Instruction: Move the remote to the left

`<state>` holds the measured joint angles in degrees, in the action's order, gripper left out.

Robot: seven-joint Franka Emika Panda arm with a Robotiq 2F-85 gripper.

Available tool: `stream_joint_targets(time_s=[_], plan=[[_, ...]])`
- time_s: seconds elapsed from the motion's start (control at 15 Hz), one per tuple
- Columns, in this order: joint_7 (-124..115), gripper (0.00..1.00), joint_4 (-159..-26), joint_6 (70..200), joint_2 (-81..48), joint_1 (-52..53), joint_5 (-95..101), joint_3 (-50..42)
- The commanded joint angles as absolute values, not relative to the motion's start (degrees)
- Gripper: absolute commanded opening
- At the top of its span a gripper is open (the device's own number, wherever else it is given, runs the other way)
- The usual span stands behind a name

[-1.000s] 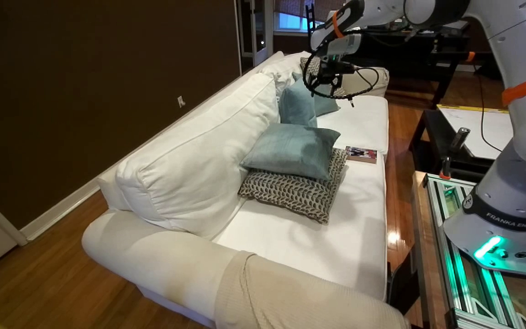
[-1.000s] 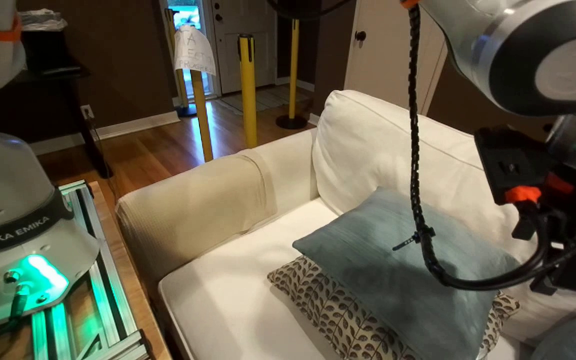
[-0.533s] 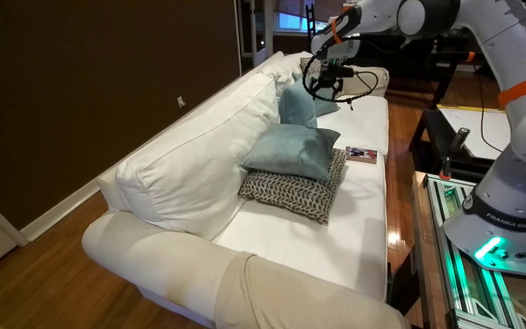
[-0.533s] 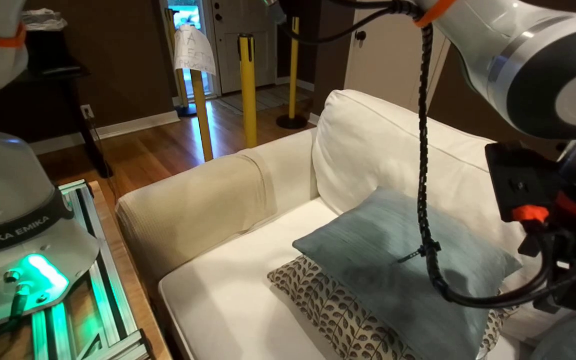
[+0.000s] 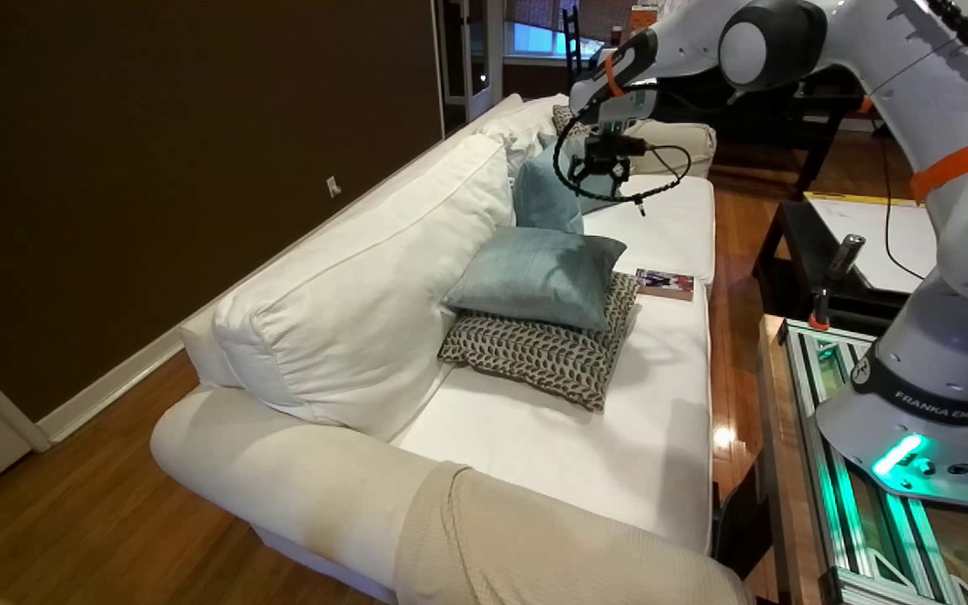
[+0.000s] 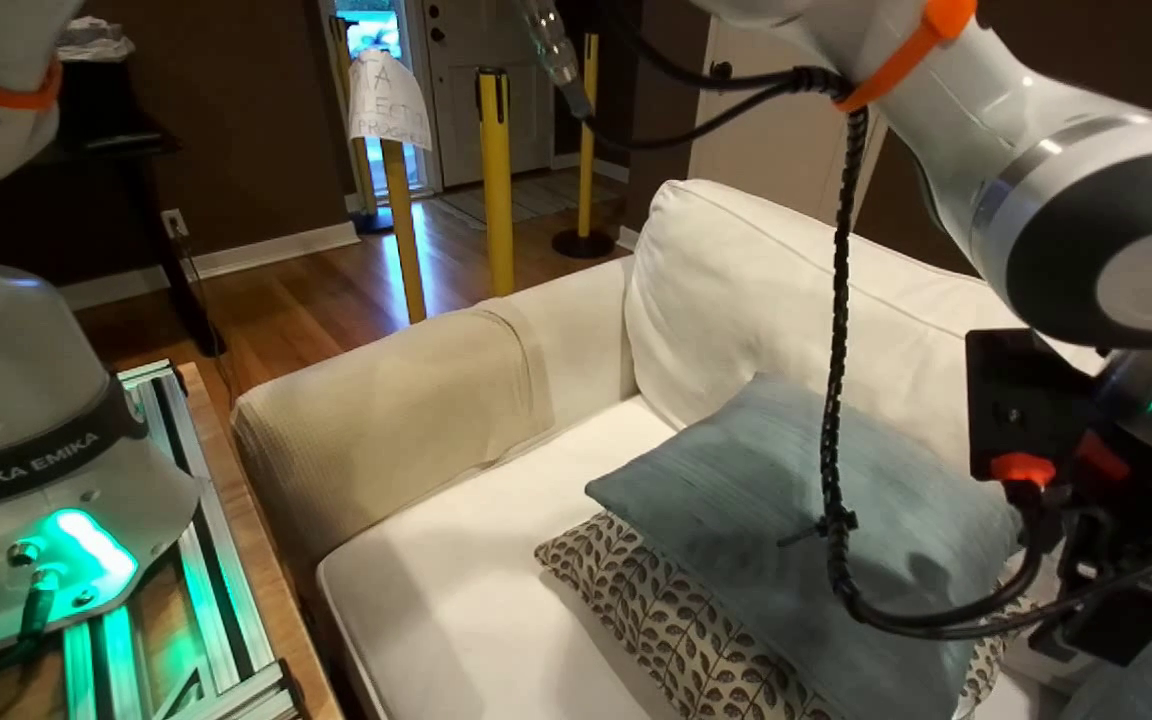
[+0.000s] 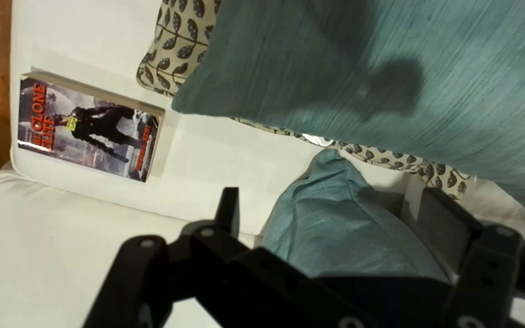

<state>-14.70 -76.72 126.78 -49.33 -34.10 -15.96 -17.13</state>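
one gripper (image 7: pixel 328 200), jaws spread wide, holds nothing; blue cushion (image 7: pixel 337 223), seen between them, could snag on a straight descent; remote not identifiable.

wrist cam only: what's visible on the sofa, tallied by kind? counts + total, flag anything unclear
Teal pillows: 2
Leaf-print pillow: 1
Book: 1
White thing at the edge of the upper teal pillow, mostly hidden, can't identify: 1
Total: 5
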Motion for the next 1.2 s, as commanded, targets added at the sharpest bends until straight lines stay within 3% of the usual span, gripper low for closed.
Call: stream_joint_targets(time_s=[0.0,0.53,1.13], plan=[[-17.2,1.0,-66.4,121.8,-56.8,-37.6,-18.0,-14.6],[-22.9,1.0,-46.9,114.2,-71.0,-40.9,-18.0,-13.9],[-27.5,1.0,-34.1,111.7,-81.5,-42.8,-17.6,-13.8]])
